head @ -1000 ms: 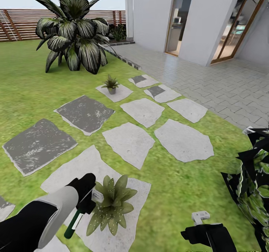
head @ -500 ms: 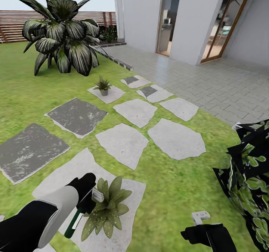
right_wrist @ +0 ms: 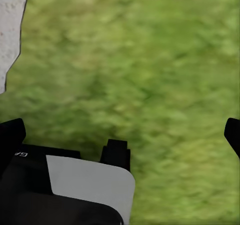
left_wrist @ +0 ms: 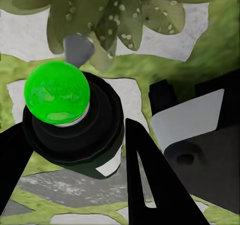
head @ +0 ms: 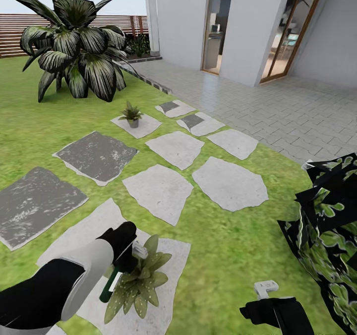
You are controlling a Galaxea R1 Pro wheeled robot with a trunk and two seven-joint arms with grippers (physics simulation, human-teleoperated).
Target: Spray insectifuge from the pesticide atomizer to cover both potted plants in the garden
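Pesticide atomizer [head: 111, 283] was held in the left gripper [head: 124, 255], fingers clamped on the bottle, spray head [head: 140, 251] beside the near potted plant [head: 139, 280] on a pale stepping stone [head: 168, 255]. Second potted plant [head: 131, 113] sat far off on another stone. Right gripper [right_wrist: 120, 135] hung over lawn [right_wrist: 150, 60], fingers spread, holding nothing.

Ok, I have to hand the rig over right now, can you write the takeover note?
Left gripper: shut on the pesticide atomizer, spray head beside the near potted plant.
Right gripper: open, holding nothing, over the lawn.
Far potted plant: in its grey pot on a pale stepping stone up the path.
Done: atomizer picked up and brought to the near plant.
Left: no spray visible; probably cover the near plant, then drive to the far one.
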